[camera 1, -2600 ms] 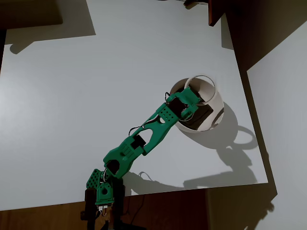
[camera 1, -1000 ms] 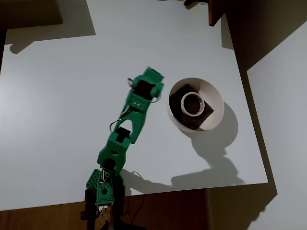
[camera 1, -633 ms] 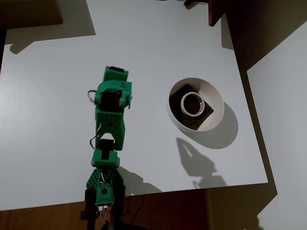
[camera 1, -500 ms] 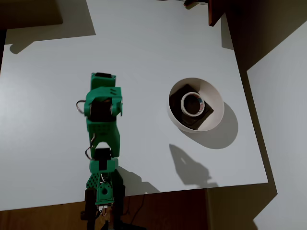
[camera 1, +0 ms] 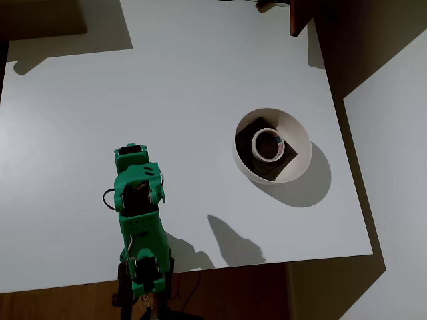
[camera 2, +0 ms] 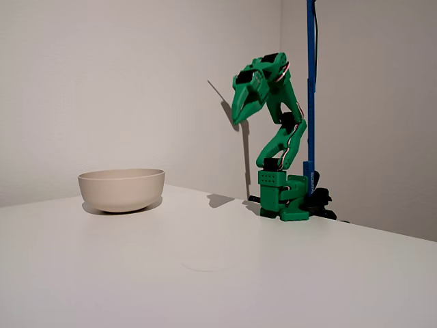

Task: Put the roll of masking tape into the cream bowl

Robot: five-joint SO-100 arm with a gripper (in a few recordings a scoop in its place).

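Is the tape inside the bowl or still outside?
Inside. The roll of masking tape lies flat on the dark patch at the bottom of the cream bowl.

In the fixed view the cream bowl is seen side-on, so its wall hides everything inside it; the roll of masking tape shows in the overhead view, where it covers part of the dark patch at the bowl's bottom and its core print is too small to read. The claw is closed. In the overhead view the folded arm covers it. The bench is cut off by the top edge there.
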